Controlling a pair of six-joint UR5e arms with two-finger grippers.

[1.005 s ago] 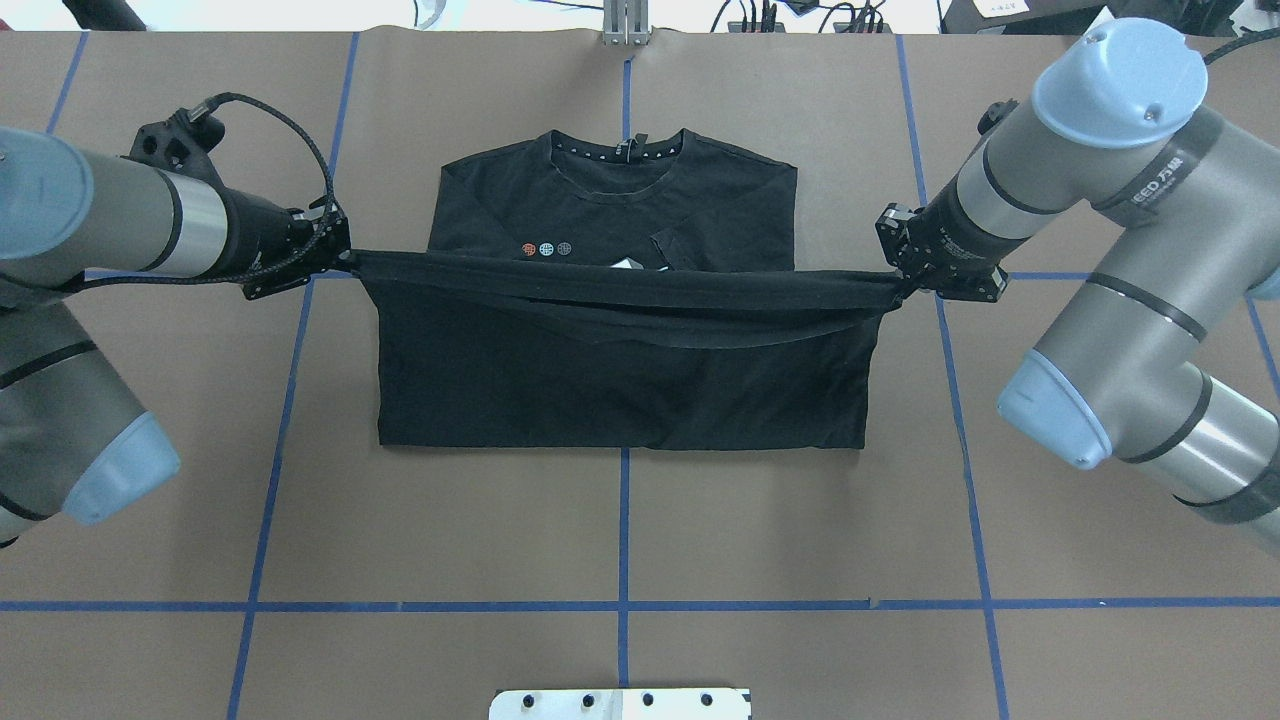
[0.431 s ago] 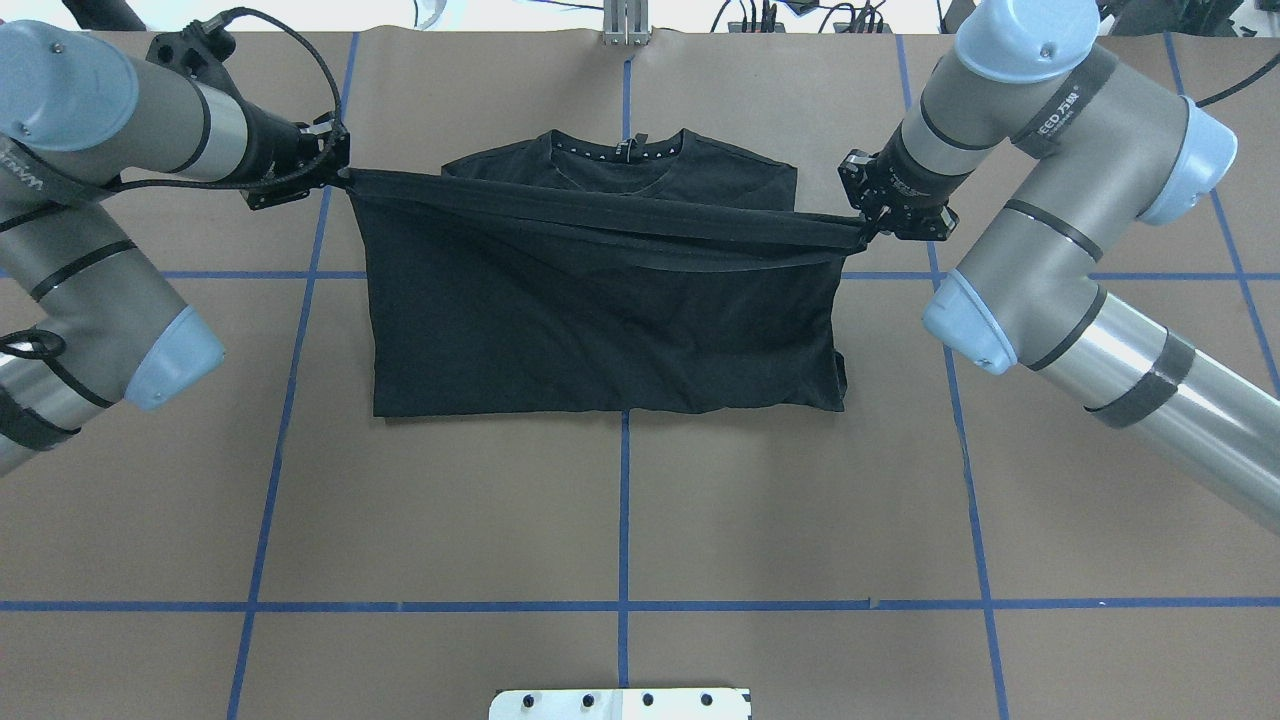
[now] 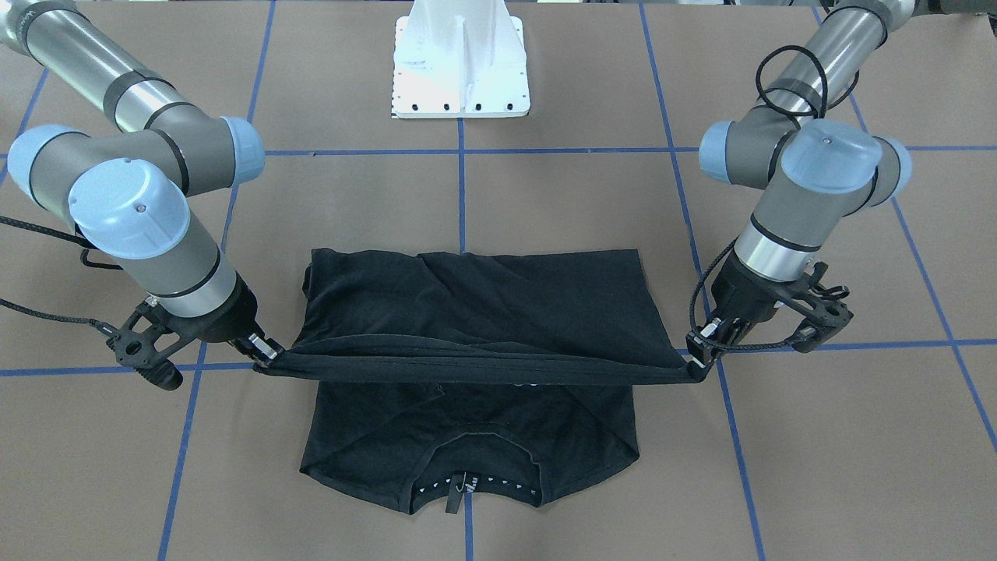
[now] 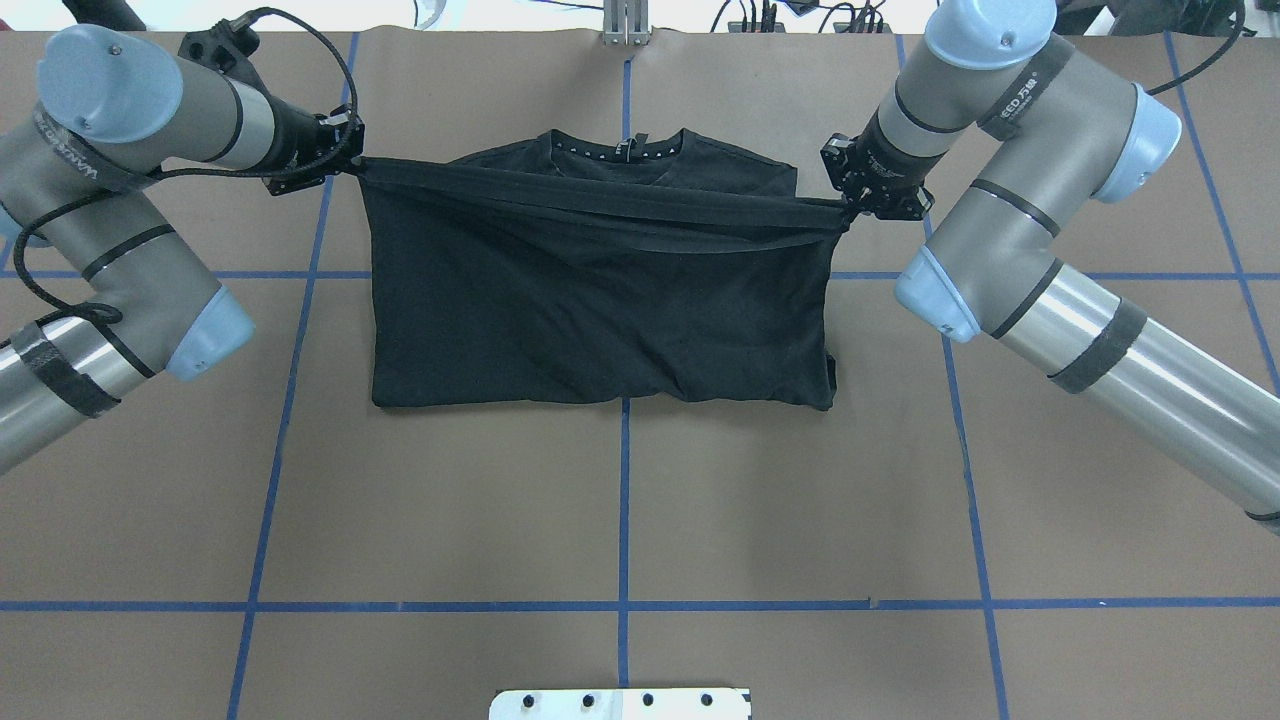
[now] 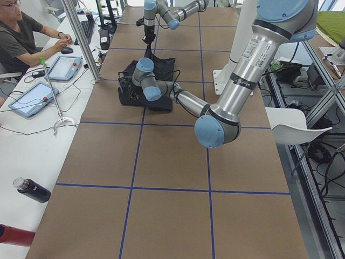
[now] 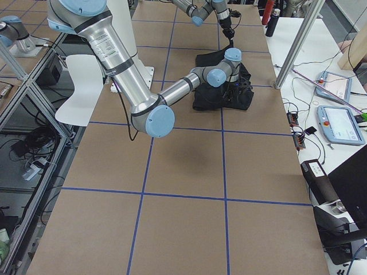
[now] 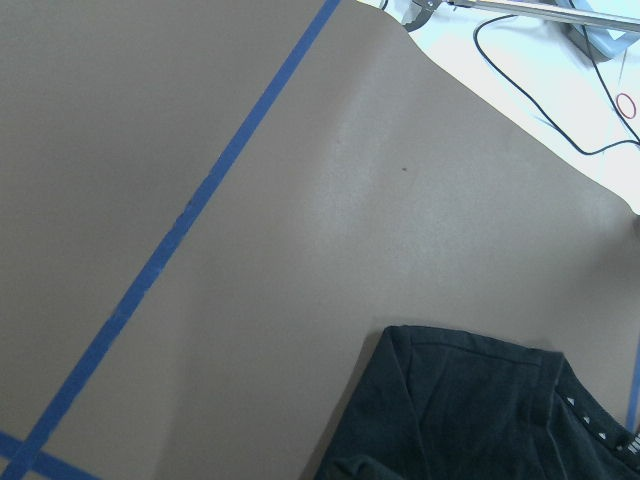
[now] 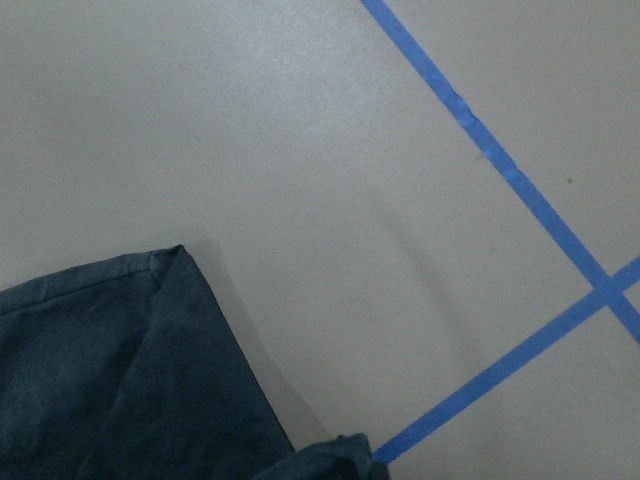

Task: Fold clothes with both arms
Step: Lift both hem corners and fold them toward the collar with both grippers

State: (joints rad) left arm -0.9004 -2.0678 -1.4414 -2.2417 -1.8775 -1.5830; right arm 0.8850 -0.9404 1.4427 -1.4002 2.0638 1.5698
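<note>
The black T-shirt (image 4: 600,300) lies on the brown table, its lower half doubled over toward the collar (image 4: 620,150). My left gripper (image 4: 350,165) is shut on one hem corner and my right gripper (image 4: 845,205) on the other. The hem is stretched taut between them, just above the chest. In the front-facing view the left gripper (image 3: 695,366) is on the right, the right gripper (image 3: 269,354) on the left, and the collar (image 3: 467,479) is nearest the camera. The logo is hidden under the folded cloth. The left wrist view shows a shoulder (image 7: 480,410), the right wrist view a shirt edge (image 8: 110,370).
The white pedestal base (image 3: 459,58) stands at the robot's side of the table. Blue tape lines (image 4: 622,500) cross the brown surface. Cables and a post run along the far edge (image 4: 625,25). An operator (image 5: 21,32) sits with tablets beside the table.
Both grippers have carried the hem away from the robot toward the collar. The folded cloth now covers the logo and most of the chest, and the near fold line has shifted slightly.
</note>
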